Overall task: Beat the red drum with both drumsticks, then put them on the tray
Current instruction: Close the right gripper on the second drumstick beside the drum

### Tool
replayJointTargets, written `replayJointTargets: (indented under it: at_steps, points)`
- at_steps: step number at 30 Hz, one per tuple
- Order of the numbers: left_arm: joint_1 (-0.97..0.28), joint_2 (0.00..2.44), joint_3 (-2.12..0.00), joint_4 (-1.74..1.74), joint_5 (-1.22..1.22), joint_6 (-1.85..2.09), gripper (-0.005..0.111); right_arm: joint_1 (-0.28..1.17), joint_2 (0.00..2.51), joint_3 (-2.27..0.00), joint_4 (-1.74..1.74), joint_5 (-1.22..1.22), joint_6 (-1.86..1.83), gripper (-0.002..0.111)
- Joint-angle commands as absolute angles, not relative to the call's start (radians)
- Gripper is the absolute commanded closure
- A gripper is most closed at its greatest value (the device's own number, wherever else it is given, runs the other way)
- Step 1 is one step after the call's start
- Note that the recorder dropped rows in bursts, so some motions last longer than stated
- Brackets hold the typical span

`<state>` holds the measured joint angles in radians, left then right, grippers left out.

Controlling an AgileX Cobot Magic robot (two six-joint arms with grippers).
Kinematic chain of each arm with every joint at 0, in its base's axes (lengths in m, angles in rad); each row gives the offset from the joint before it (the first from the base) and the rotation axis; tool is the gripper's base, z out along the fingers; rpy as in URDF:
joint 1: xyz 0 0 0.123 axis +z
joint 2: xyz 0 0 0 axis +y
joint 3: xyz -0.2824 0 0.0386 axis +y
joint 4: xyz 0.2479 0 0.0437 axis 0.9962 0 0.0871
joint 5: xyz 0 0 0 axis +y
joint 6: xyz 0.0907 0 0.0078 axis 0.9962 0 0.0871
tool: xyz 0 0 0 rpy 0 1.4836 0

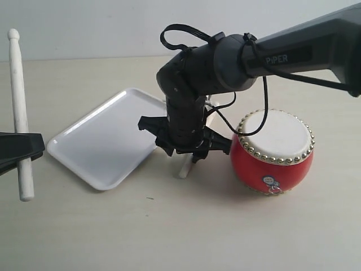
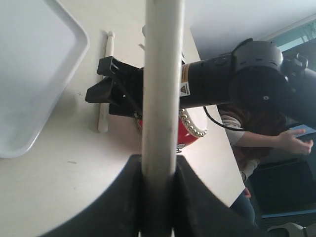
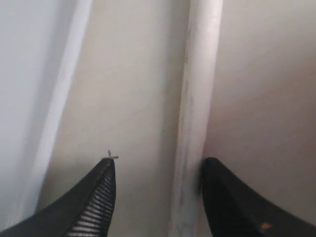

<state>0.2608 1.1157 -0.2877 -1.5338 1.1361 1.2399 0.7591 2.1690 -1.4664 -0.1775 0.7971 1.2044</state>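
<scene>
drumstick (image 1: pixel 19 107) upright, pinched by left hand (image 1: pixel 22 148) | other drumstick (image 1: pixel 185 169) flat inside spread right hand (image 1: pixel 183 153)

The right black gripper (image 1: pixel 183 153) hides most of the slim pale wooden drumstick (image 1: pixel 184 170) beneath it. The left black gripper (image 1: pixel 28 148), clamping the other drumstick (image 1: pixel 19 107), is cut by the left edge.

A drumstick (image 1: pixel 184 170) lies between tray (image 1: pixel 107 149) and drum (image 1: pixel 273 155).
</scene>
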Motion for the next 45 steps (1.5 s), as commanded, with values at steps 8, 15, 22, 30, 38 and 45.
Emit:
replayJointTargets:
  at_steps: [8,15,22,30,38,45]
  points:
    - [0.258,1.110,-0.274,-1.558,1.154,1.255,0.107,0.756,2.186,-1.531,-0.265,0.875,1.236,0.057]
    - [0.258,1.110,-0.274,-1.562,1.154,1.260,0.107,0.756,2.205,-1.531,-0.263,0.880,1.242,0.057]
    - [0.258,1.110,-0.274,-1.568,1.154,1.273,0.107,0.756,2.224,-1.531,-0.265,0.885,1.242,0.057]
    - [0.258,1.110,-0.274,-1.574,1.154,1.277,0.107,0.756,2.230,-1.531,-0.272,0.889,1.242,0.075]
    - [0.258,1.110,-0.274,-1.577,1.125,1.277,0.107,0.756,2.210,-1.531,-0.281,0.932,1.221,0.101]
    - [0.258,1.112,-0.274,-1.577,1.087,1.277,0.107,0.756,2.101,-1.531,-0.304,0.980,1.158,0.108]
